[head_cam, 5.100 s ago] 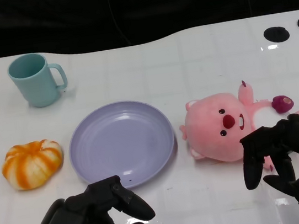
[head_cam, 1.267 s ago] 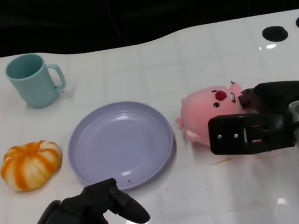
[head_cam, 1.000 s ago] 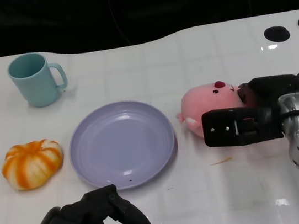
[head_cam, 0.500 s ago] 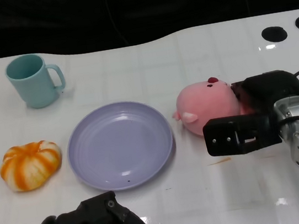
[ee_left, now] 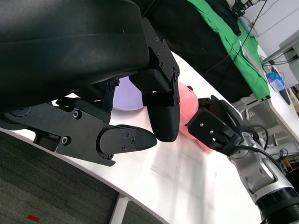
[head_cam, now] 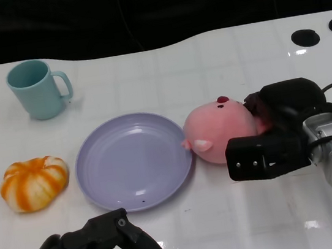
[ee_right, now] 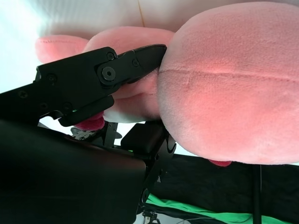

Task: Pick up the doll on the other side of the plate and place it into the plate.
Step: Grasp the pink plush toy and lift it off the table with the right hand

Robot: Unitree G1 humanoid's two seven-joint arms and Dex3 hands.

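Pink plush doll [head_cam: 220, 133] lies against the right hand [head_cam: 275, 134] just beside the plate's [head_cam: 98, 171] rim, its head nearest the plate and one small ear overlapping the rim edge in the head view. It is resting on the table, not clear of it.

To do this carry well, the doll should probably be lifted and travel over the plate until its bulk sits above the plate's middle, not the rim, and only then be lowered. Letting go now would likely leave it on the table beside the plate. The plush is soft and round, so a low release with the fingers opening slowly should keep it from tipping off. The hold looks to be closing around the body behind the head, so the head may sag toward the plate; that helps, provided the body follows it in.

The right hand is closing on the doll: in the right wrist view a black finger [ee_right: 100, 77] presses into the pink fabric beside the head. The left hand [head_cam: 103, 248] rests nearer the robot than the plate, apart from it, fingers [ee_left: 161, 105] loosely curled inward and holding nothing.

Beyond the plate stands a teal mug [head_cam: 37, 88]; beside the plate, opposite the doll, lies an orange pumpkin toy [head_cam: 34, 183].
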